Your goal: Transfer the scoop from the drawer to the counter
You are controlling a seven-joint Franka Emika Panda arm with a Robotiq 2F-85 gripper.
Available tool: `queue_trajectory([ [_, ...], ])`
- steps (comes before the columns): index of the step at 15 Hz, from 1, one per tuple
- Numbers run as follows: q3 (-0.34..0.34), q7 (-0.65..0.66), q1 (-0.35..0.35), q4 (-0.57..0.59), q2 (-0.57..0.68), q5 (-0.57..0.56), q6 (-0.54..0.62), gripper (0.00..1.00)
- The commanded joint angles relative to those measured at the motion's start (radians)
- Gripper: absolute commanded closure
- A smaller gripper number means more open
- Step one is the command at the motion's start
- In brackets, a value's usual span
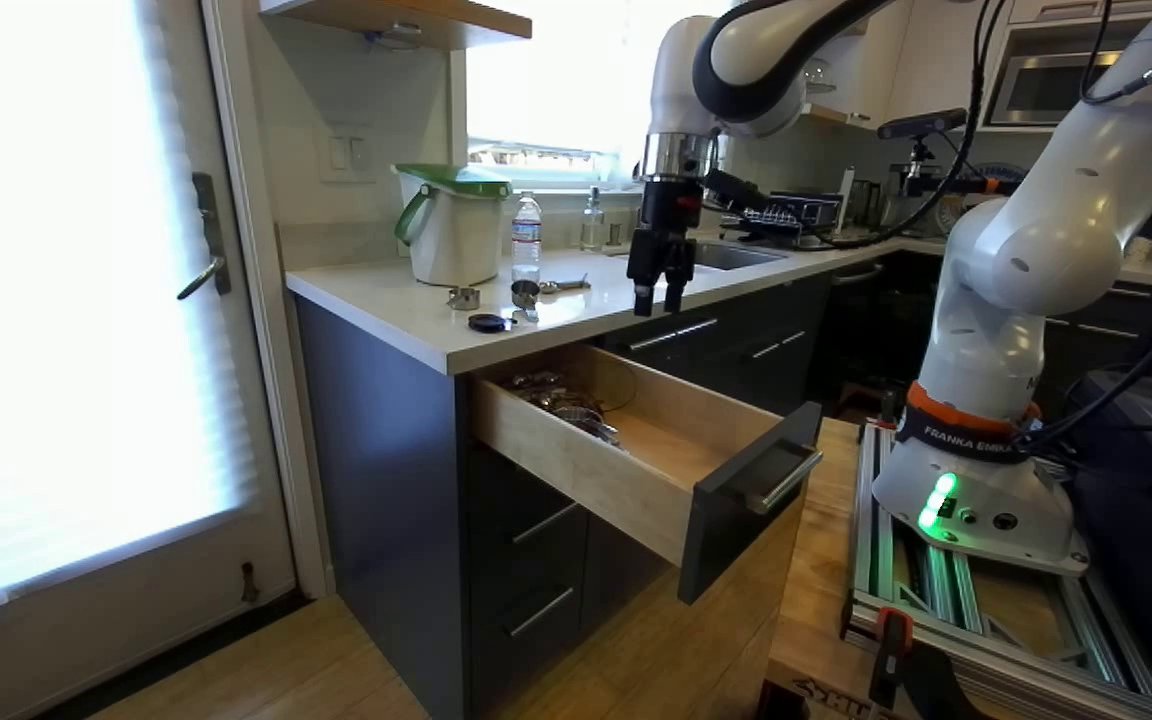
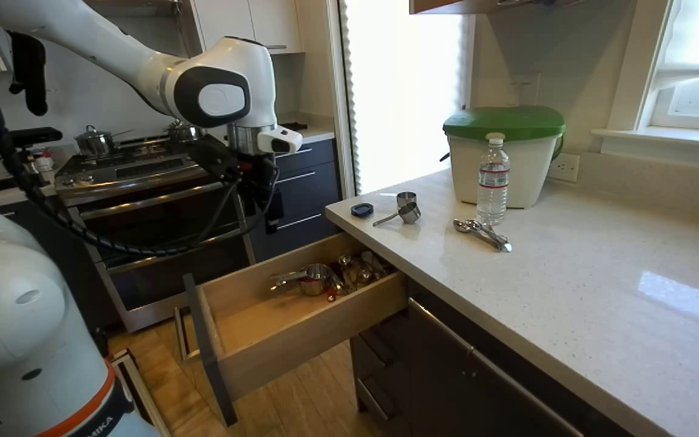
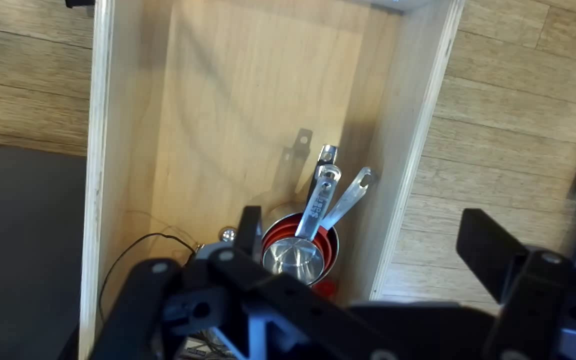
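Gripper (image 3: 360, 225) apart, empty. Likely scoop: steel measuring cup (image 3: 294, 259), nested in drawer (image 3: 268, 75), six o'clock in wrist view. There, fingers (image 3: 250, 225) straddle three-o'clock wall (image 3: 409, 116): straight descent could strike it. Overlapping handles (image 3: 318, 202) could drag neighbouring cups (image 3: 329, 245).
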Motion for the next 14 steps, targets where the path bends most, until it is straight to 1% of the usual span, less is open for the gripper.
queue_trajectory([
  [1, 0.028, 0.145, -0.014, 0.037, 0.122, 0.009, 0.093, 0.0],
  [2, 0.028, 0.174, -0.008, 0.048, 0.152, 0.024, 0.113, 0.0],
  [3, 0.037, 0.222, -0.013, 0.051, 0.178, 0.015, 0.151, 0.0],
  [6, 0.048, 0.308, -0.016, 0.057, 0.267, -0.007, 0.26, 0.0],
  [10, 0.044, 0.36, -0.009, 0.057, 0.372, -0.023, 0.369, 0.0],
  [14, 0.031, 0.377, -0.002, 0.066, 0.453, -0.026, 0.423, 0.0],
])
